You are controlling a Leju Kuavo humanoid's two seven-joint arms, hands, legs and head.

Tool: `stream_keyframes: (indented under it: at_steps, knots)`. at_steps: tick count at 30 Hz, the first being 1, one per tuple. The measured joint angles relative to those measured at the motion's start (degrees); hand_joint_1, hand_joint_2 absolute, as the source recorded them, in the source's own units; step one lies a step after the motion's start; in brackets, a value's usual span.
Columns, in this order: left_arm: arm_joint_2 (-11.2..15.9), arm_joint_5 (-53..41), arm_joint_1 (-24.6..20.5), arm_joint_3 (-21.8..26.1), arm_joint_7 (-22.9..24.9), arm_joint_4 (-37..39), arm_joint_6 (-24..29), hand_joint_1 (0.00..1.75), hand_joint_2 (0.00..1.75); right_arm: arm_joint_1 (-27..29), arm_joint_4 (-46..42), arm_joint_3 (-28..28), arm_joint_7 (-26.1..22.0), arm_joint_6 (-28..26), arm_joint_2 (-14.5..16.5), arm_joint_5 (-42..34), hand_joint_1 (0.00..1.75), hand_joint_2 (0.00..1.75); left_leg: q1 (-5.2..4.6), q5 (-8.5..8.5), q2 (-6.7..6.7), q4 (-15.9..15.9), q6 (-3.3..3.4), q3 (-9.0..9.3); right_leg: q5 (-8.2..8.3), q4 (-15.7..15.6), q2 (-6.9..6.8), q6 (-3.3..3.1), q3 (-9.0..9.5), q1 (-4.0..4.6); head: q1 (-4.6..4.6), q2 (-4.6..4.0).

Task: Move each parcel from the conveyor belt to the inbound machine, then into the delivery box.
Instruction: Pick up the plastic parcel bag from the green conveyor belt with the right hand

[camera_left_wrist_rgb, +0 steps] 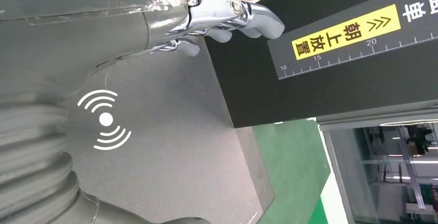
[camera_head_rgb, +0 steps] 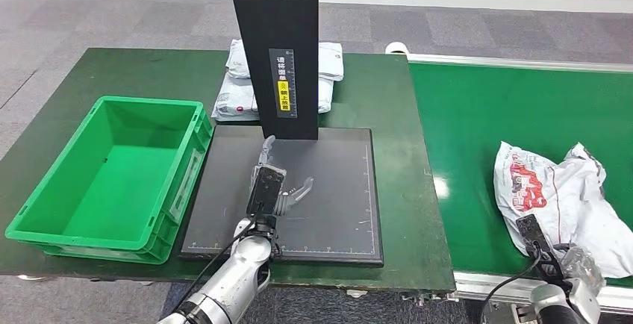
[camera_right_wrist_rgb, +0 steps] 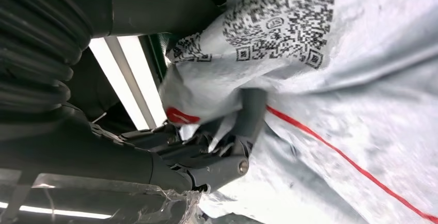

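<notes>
Crate (camera_head_rgb: 112, 175) sits empty at far left; my left hand (camera_head_rgb: 278, 189) hovers spread, holding nothing, over the scan pad (camera_head_rgb: 336, 212). On the belt (camera_head_rgb: 478, 137), my right hand (camera_right_wrist_rgb: 217, 152) pinches the parcel (camera_head_rgb: 560, 197). Pickup step, I judge; next, lift it across.

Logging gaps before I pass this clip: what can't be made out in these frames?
- Head view: the right hand sits at the frame's lower edge, its fingers hidden against the parcel.
- Right wrist view: the crumpled parcel covers the fingertips, so a firm grip is unconfirmed.
- Head view: the parcels behind the black post are partly blocked by it.
- Head view: the post's label print is too small to read.
</notes>
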Motion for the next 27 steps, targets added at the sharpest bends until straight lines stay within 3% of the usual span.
stream_keyframes:
  at_steps: [8, 12, 17, 20, 23, 27]
  knots:
    - [0.7, -0.5, 0.4, 1.4, 0.6, -1.2, 0.8, 0.0, 1.75, -0.5, -2.6, 0.0, -10.3, -1.0, 1.7, -2.4, 1.75, 1.75, 0.01, -0.02, 0.01, 0.0, -0.01, -0.02, 0.0, 0.1, 0.07, -0.01, -0.03, 0.03, 0.0, 0.0]
    - [1.2, -1.2, 0.8, 2.2, 0.9, -2.0, 0.9, 0.0, 1.75, 1.4, -9.8, 2.5, -9.4, 1.1, 4.6, -5.6, 1.75, 1.75, 0.01, -0.01, 0.0, -0.1, -0.04, -0.03, -0.05, 0.1, 0.05, -0.07, -0.17, 0.02, -0.02, 0.0]
    - [1.4, -1.6, 1.2, 2.7, 0.9, -2.5, 0.9, 0.0, 1.75, 2.5, -14.0, 4.5, -8.9, 1.5, 5.9, -7.3, 1.75, 1.75, 0.01, 0.0, -0.1, -0.1, -0.05, -0.11, -0.1, 0.2, -0.05, -0.15, -0.19, 0.01, -0.01, 0.0]
    - [1.5, -1.8, 1.4, 3.0, 1.0, -2.7, 1.1, 0.0, 1.75, 3.3, -15.7, 5.4, -11.7, 0.2, 6.4, -9.0, 1.75, 1.75, -0.01, 0.0, -0.14, -0.1, -0.05, -0.19, -0.11, 0.2, -0.06, -0.15, -0.24, -0.03, 0.0, 0.0]
    - [1.7, -2.8, 1.6, 3.4, 1.0, -3.2, 2.1, 0.0, 1.75, 5.6, -22.9, 8.2, -16.6, -1.3, 8.0, -14.5, 1.75, 1.75, -0.03, 0.0, -0.15, -0.1, -0.05, -0.31, -0.11, 0.3, -0.06, -0.15, -0.39, -0.05, 0.0, 0.0]
    - [2.1, -4.9, 1.2, 3.8, 1.0, -3.9, 4.0, 0.0, 1.75, 9.1, -38.1, 17.6, -17.0, -1.2, 10.6, -20.2, 1.75, 1.75, -0.03, 0.05, -0.1, -0.1, -0.13, -0.43, -0.12, 0.4, -0.01, -0.18, -0.65, -0.05, -0.01, 0.0]
